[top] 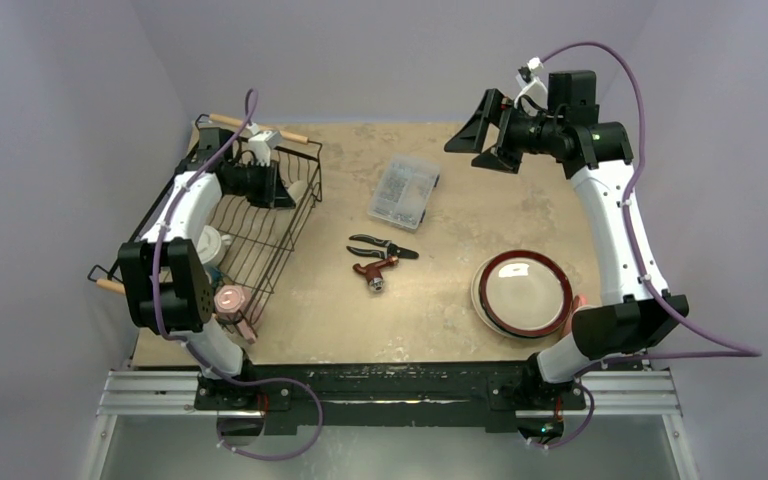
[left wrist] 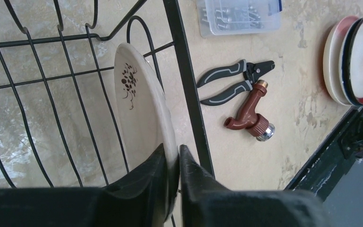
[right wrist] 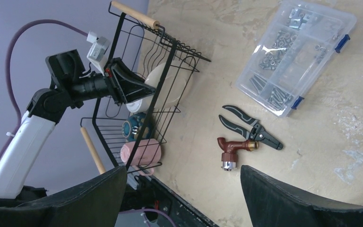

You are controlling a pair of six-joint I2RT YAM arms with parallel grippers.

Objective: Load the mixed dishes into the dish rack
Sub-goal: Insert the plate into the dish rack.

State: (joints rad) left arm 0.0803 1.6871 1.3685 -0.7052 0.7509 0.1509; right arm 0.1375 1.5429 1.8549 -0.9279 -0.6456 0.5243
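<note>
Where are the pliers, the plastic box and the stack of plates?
pliers (left wrist: pixel 251 73): left wrist view, the pivot.
plastic box (top: pixel 403 190): top view, lid centre.
stack of plates (top: pixel 523 292): top view, top plate's middle.

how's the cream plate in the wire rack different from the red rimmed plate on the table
The cream ceramic plate with a brown floral motif stands on edge in the black wire dish rack; the red-and-black-rimmed plate lies flat atop a second plate on the table. The left end effector pinches the cream plate's rim; the rimmed one is untouched. Both are round with pale centres.
</note>
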